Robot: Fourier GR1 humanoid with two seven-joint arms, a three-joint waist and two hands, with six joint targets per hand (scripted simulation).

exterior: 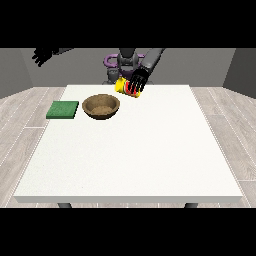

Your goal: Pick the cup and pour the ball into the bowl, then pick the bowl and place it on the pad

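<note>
On the table (150, 160), the pad (63, 109) lies left of the bowl (101, 106), the cup (126, 87) behind-right.

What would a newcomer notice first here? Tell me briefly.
The yellow cup, tipped on its side near the table's far edge, with the black hand at the view's right curled round it. Next, the brown wooden bowl left of centre, beside the green pad.

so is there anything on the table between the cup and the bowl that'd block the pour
Nothing visible. The cup, held by the hand at the view's right, is just up and right of the bowl, with only bare table between them. The pad lies on the bowl's far side.
</note>
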